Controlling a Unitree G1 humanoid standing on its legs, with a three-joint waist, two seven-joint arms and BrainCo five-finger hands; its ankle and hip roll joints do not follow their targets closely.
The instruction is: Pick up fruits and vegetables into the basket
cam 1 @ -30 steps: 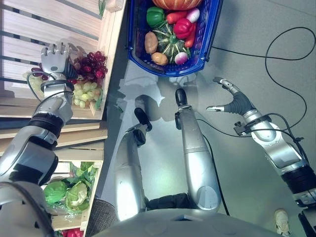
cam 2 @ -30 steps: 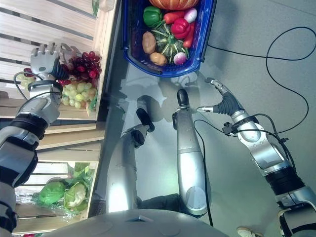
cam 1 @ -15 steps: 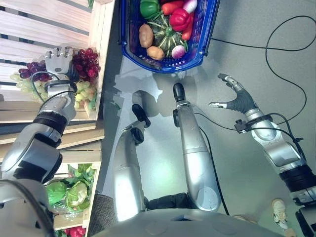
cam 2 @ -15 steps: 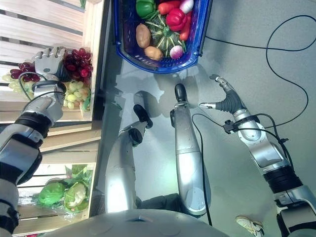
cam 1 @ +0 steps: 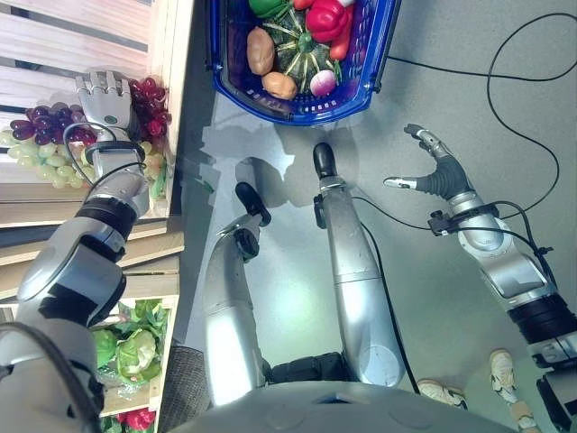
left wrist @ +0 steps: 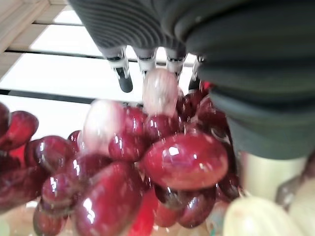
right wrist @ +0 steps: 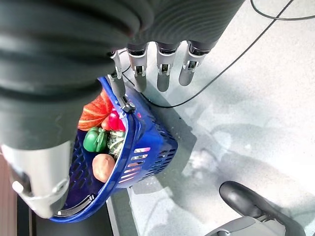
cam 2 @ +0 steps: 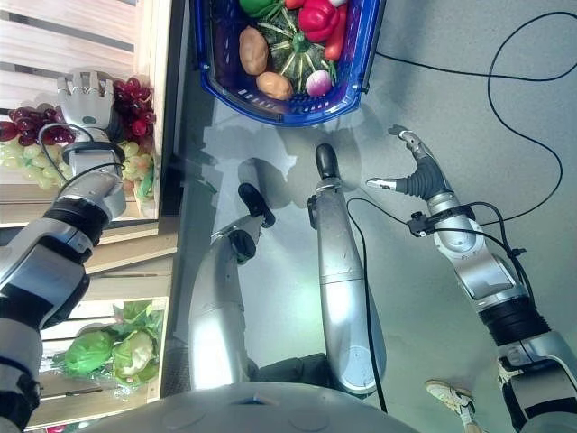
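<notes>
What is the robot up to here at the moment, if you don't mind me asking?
It is gathering produce into a blue basket on the floor, which already holds a potato, a striped squash and a red pepper. The left robot hand is on the wooden shelf, fingers straight over a bunch of red grapes lying beside green grapes; it has not closed on them. The right robot hand hangs open above the floor beside the basket.
</notes>
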